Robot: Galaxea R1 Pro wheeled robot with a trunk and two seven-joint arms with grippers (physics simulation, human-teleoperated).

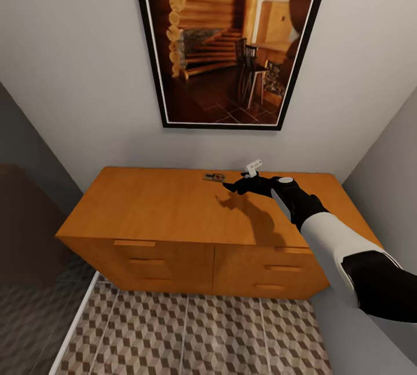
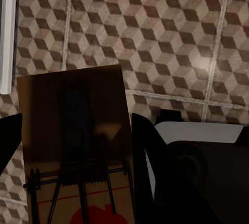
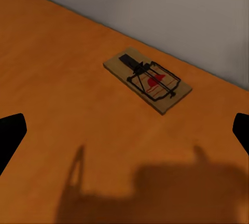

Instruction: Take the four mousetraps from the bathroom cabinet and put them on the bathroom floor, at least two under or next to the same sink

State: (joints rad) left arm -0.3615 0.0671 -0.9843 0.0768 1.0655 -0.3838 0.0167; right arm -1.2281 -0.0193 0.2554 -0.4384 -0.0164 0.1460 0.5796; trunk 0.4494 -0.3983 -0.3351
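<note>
One mousetrap (image 1: 214,177) lies flat on top of the orange-brown cabinet (image 1: 156,207), close to the back wall. My right gripper (image 1: 230,185) hovers just right of it, a little above the wood. In the right wrist view that mousetrap (image 3: 148,79) sits ahead of the open right gripper (image 3: 124,130), whose fingertips (image 3: 10,136) stand wide apart with nothing between them. My left gripper (image 2: 72,177) is shut on another mousetrap (image 2: 72,136), held above the cube-patterned bathroom floor (image 2: 155,32). The sink is out of view.
A large framed picture (image 1: 231,39) hangs on the wall above the cabinet. Cube-patterned floor tiles (image 1: 191,334) lie in front of the drawers. A dark panel (image 1: 29,236) and a white strip (image 1: 75,317) border the left side. Grey walls close in on both sides.
</note>
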